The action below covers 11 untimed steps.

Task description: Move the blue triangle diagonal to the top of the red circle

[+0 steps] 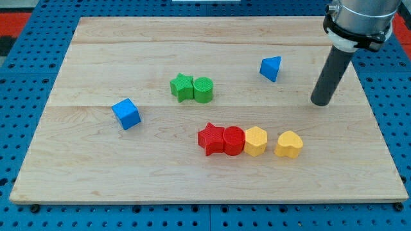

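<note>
The blue triangle (271,68) lies in the upper right part of the wooden board (96,160). The red circle (234,140) sits low in the middle, touching a red star (210,138) on its left and a yellow hexagon (255,141) on its right. My tip (320,102) is down on the board to the right of the blue triangle and a little below it, apart from it. It stands above and to the right of the red circle.
A yellow heart (289,144) lies right of the yellow hexagon. A green star (182,86) and a green circle (203,90) touch each other at the upper middle. A blue cube (126,113) sits at the left. The board rests on a blue pegboard.
</note>
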Motion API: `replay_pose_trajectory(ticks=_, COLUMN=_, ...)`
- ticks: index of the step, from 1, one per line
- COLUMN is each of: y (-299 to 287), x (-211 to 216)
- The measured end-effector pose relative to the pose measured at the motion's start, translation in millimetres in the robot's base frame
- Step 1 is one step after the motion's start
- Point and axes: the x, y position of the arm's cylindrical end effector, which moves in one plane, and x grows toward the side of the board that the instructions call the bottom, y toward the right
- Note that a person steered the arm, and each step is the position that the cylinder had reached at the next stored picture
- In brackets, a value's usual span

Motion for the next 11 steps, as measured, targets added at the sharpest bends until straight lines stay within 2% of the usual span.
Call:
replay_pose_trajectory(ticks=2, y=-0.9, x=-65.1)
replay_pose_trajectory(ticks=3, y=-38.3, x=-89.2)
replay_pose_trajectory(ticks=4, y=-102.3, x=-90.9)
replay_pose_trajectory(ticks=5, y=-169.7, x=-67.4)
replay_pose_trajectory(ticks=6, y=-191.5, x=-56.8)
replay_pose_trajectory(ticks=10, y=-179.7, x=-37.8)
replay_pose_trajectory(ticks=11, y=-136.9, x=-37.8)
